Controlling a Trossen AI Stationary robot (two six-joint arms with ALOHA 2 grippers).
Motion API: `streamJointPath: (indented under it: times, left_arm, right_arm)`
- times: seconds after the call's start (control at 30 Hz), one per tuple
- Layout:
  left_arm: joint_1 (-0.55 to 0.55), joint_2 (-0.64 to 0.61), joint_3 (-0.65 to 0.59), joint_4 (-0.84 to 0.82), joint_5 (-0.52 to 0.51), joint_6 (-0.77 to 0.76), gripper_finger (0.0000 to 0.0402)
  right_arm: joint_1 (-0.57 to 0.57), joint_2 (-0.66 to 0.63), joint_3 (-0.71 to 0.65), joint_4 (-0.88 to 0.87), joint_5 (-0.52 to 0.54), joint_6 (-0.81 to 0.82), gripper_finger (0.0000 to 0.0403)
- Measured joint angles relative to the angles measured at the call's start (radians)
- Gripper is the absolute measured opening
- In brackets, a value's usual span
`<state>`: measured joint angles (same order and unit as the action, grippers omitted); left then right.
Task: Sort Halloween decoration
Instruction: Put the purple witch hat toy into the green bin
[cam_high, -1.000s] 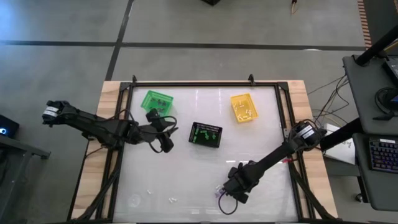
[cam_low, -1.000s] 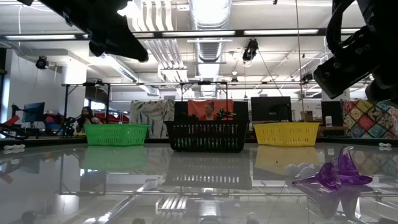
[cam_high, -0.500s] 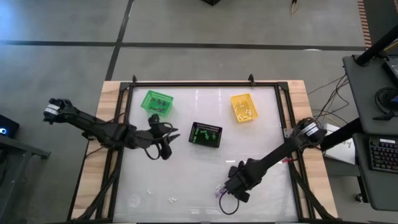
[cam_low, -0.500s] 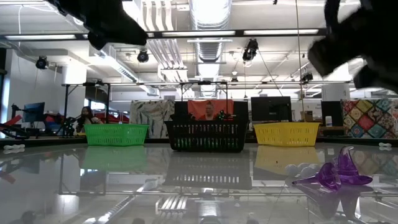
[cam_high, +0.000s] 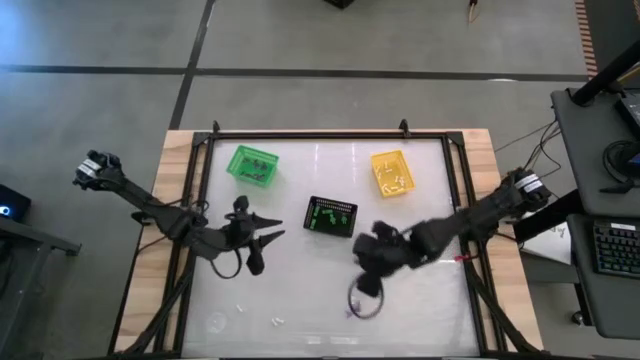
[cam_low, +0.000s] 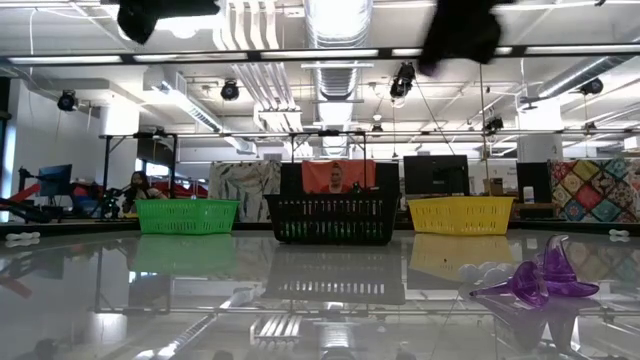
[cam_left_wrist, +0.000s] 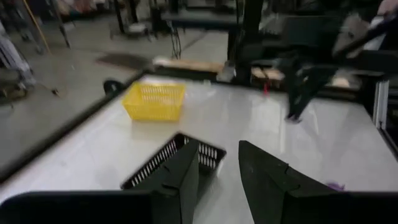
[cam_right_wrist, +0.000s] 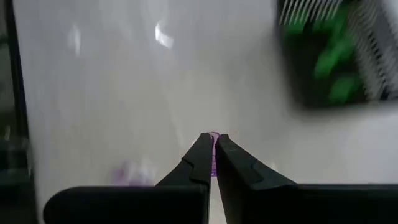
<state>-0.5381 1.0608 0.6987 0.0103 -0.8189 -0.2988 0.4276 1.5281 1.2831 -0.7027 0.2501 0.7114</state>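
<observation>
- The green basket (cam_high: 252, 164), upper left of the desk (cam_high: 430, 300) in the high view, already holds a few dark trinkets.
- The black basket (cam_high: 331, 216), centre of the frame, has green pieces inside; the yellow basket (cam_high: 392, 173), to its upper right, has white ones. Sorting is, I judge, partly done.
- Left over: small white trinkets (cam_high: 277, 321) lie loose near the lower left edge of the desk, and a purple decoration (cam_low: 545, 280) with white bits just beside it sits at the lower right of the low view.
- The right claw (cam_right_wrist: 212, 154) is pinched narrow on a sliver of purple trinket (cam_right_wrist: 214, 137), shown between its tips in the right wrist view; in the high view it sits in the lower middle of the frame, below and right of the black basket.
- The left claw (cam_left_wrist: 217, 180) is part open and carries nothing, left of centre in the high view.
- Which basket takes purple cannot be told.
</observation>
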Motion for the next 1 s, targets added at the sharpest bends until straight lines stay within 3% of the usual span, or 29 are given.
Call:
streamJointPath:
  times: [0.23, 0.47, 0.73, 1.0]
  left_arm:
    - [-0.092, -0.069, 0.006, 0.007, -0.138, 0.068, 0.0098]
    - [-0.141, -0.144, 0.007, 0.006, -0.19, 0.114, 0.0098]
    - [-0.162, -0.225, 0.007, 0.005, -0.19, 0.195, 0.0098]
    - [-0.162, -0.272, 0.008, 0.002, -0.194, 0.267, 0.0098]
  right_arm:
    - [-0.204, 0.022, 0.0, 0.374, -0.003, -0.332, 0.0009]
    - [-0.404, 0.134, 0.012, 0.722, -0.048, -0.539, 0.0009]
    - [-0.562, 0.315, 0.089, 1.025, -0.048, -0.605, 0.0009]
    - [-0.612, 0.536, 0.312, 1.049, -0.052, -0.607, 0.0009]
